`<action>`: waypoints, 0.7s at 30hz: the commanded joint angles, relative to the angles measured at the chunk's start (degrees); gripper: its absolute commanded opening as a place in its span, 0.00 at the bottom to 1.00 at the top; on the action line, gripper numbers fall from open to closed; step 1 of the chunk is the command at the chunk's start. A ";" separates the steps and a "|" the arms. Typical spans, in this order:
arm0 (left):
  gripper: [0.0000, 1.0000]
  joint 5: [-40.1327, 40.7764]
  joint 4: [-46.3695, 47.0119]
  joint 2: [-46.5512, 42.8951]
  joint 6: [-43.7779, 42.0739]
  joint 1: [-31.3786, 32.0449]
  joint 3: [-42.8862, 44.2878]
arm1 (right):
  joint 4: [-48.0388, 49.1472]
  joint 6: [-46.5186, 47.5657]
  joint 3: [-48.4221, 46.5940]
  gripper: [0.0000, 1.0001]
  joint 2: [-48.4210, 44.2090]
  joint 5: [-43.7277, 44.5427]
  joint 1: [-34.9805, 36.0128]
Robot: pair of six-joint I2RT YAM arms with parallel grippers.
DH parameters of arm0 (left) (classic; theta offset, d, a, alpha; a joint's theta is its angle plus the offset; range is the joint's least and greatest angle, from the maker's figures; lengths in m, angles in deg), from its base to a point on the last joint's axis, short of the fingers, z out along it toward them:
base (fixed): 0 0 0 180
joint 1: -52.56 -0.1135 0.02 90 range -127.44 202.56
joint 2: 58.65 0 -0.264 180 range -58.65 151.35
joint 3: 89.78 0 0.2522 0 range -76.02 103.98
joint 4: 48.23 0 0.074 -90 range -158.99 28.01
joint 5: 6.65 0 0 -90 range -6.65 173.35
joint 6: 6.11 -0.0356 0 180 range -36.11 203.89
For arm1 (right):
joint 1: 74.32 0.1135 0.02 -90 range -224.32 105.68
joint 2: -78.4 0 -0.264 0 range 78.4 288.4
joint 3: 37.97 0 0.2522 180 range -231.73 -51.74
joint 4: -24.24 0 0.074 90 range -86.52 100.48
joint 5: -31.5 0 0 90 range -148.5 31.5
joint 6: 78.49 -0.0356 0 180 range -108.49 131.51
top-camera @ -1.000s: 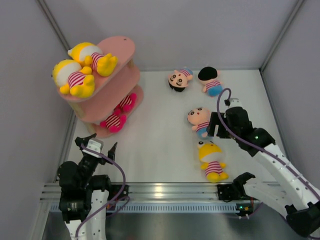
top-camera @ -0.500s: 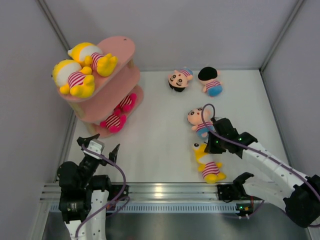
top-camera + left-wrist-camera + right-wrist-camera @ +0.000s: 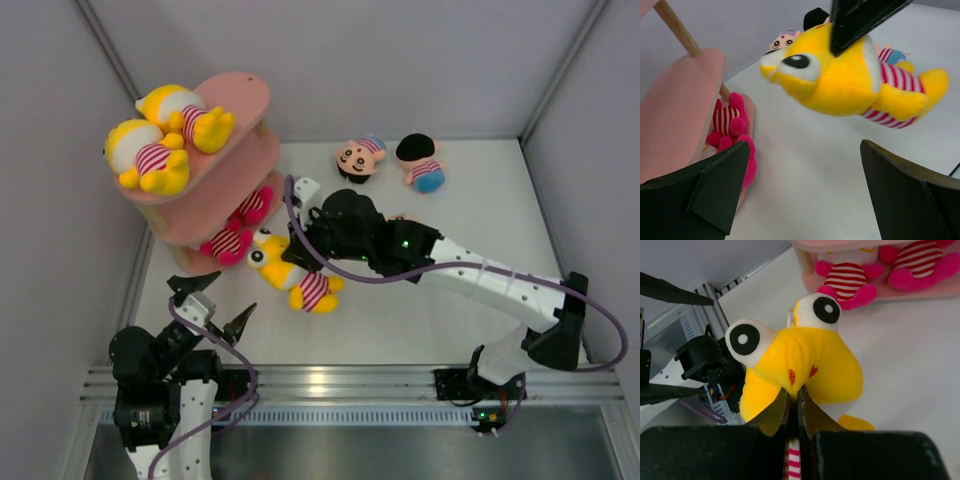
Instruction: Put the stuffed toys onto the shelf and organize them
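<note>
Right end effector clamps yellow toy, w/ shelf just left of it; left end effector spread wide, empty.

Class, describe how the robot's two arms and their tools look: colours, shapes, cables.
Both the left arm and the right arm have white links with black joint housings, and a purple cable loops along each. The left tool and the right tool have black, tapering fingers.

I count three yellow stuffed toys, two magenta ones, two pink-faced ones in plain sight, and one pink shelf.
</note>
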 commanded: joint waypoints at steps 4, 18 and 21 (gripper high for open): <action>0.99 -5.93 2.28 1.82 -1.36 0.33 2.28 | 1.87 11.60 -13.57 0.00 9.49 -5.51 4.98; 0.13 -9.45 2.80 4.46 -5.23 0.42 3.51 | 9.60 18.30 -9.09 0.00 5.28 -20.28 6.48; 0.07 -7.17 5.26 4.55 -1.64 0.51 3.43 | 10.30 17.42 -6.82 0.53 3.79 -17.66 6.31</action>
